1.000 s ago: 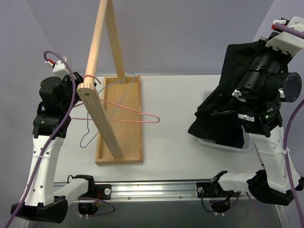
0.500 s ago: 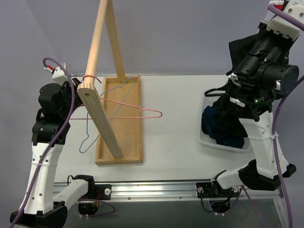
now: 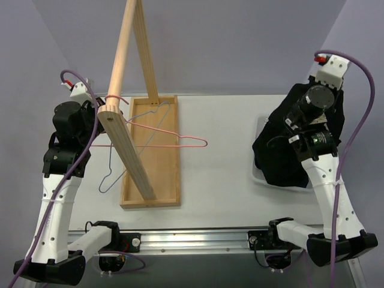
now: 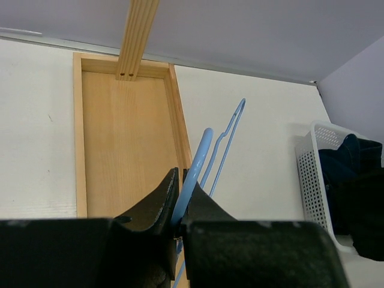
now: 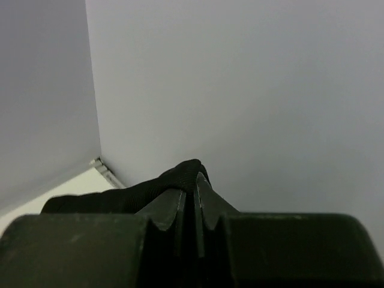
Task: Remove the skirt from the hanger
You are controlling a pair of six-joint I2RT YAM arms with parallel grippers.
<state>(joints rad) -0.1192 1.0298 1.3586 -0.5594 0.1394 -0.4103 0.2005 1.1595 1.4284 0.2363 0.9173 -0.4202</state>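
The black skirt (image 3: 277, 157) hangs from my right gripper (image 5: 195, 180), which is shut on a fold of its ribbed edge and raised toward the back wall. The skirt's lower part drapes over the white basket (image 3: 258, 177) at the right. My left gripper (image 4: 183, 201) is shut on the blue wire hanger (image 4: 223, 139), held beside the wooden rack. In the top view the blue hanger (image 3: 110, 175) hangs bare, well apart from the skirt.
A slanted wooden rack beam (image 3: 122, 90) rises from a wooden tray (image 3: 157, 180) at the left. A pink hanger (image 3: 180, 141) hangs from the beam and points right. The basket (image 4: 317, 180) holds dark blue clothes (image 4: 345, 159).
My right arm has moved down at the far right with the skirt, which now drapes over the basket. The left arm and blue hanger have shifted only slightly.
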